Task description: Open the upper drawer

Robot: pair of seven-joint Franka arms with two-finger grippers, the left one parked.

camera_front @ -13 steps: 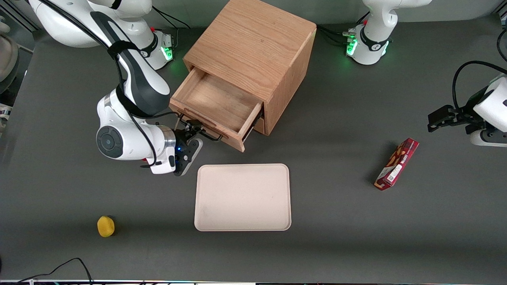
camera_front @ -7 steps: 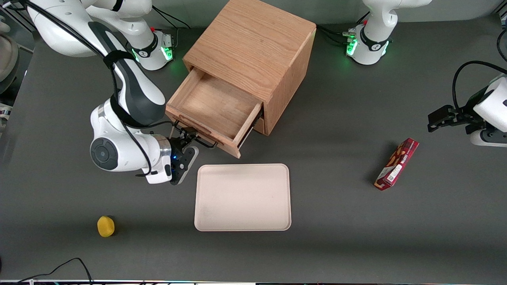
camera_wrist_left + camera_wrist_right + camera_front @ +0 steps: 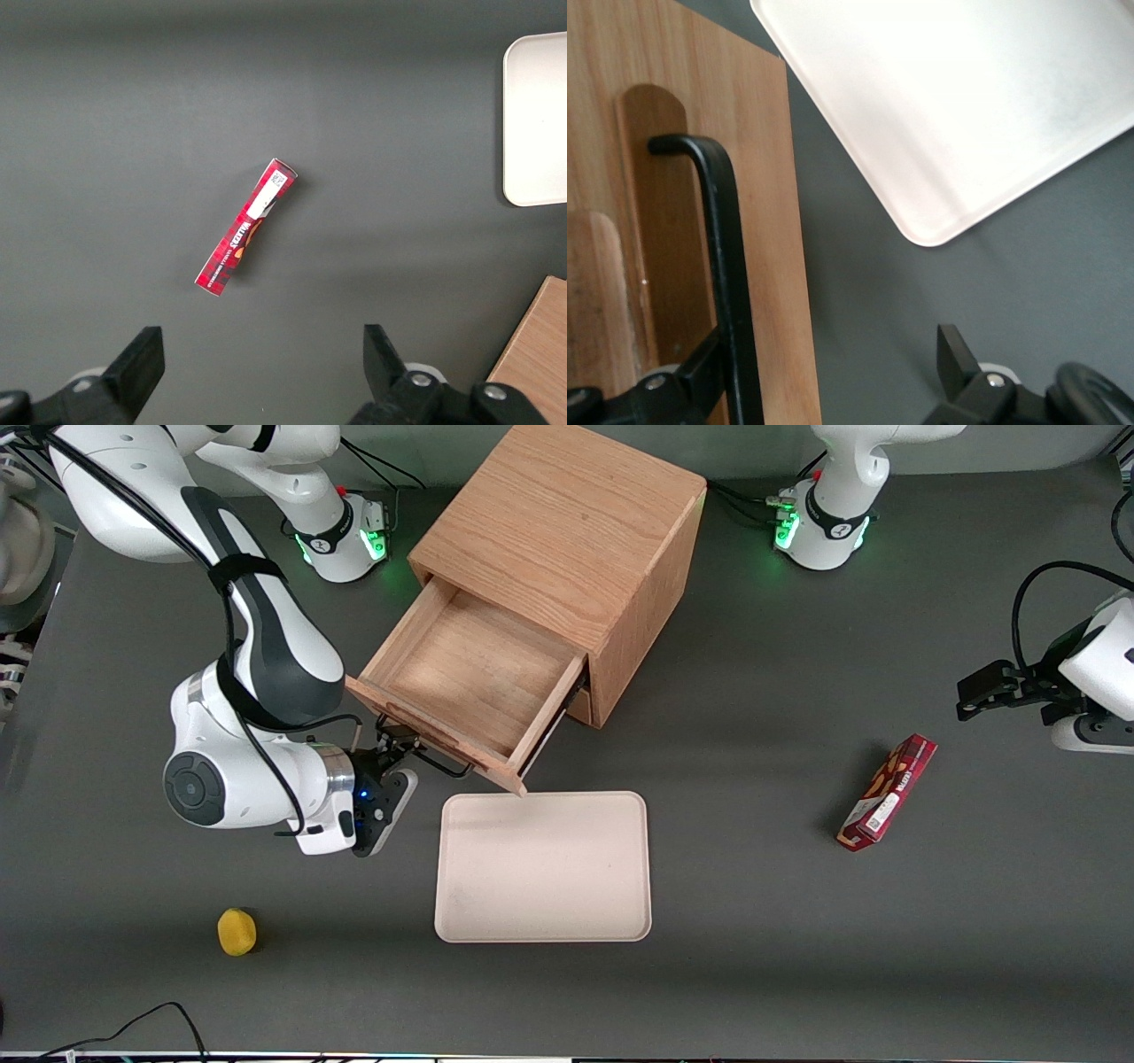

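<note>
The oak cabinet (image 3: pixel 567 522) stands at the back of the table. Its upper drawer (image 3: pixel 461 664) is pulled well out, and its plain wooden box shows nothing inside. The black bar handle (image 3: pixel 431 759) runs along the drawer's front panel (image 3: pixel 757 266); in the right wrist view the handle (image 3: pixel 726 257) shows close up. My gripper (image 3: pixel 390 751) is in front of the drawer at the handle. It is open (image 3: pixel 828 350): one finger (image 3: pixel 700 372) sits hooked between handle and panel, the other finger (image 3: pixel 950 352) hangs free over the grey table. The lower drawer is hidden under the upper one.
A cream tray (image 3: pixel 542 866) lies just in front of the open drawer's corner, nearer the front camera; the tray (image 3: pixel 966 97) also shows from the wrist. A yellow fruit (image 3: pixel 236 931) lies near the table's front edge. A red snack box (image 3: pixel 888 792) rests toward the parked arm's end.
The upper drawer has slid farther out of the cabinet. My gripper moved with the handle, nearer the front camera and toward the working arm's end.
</note>
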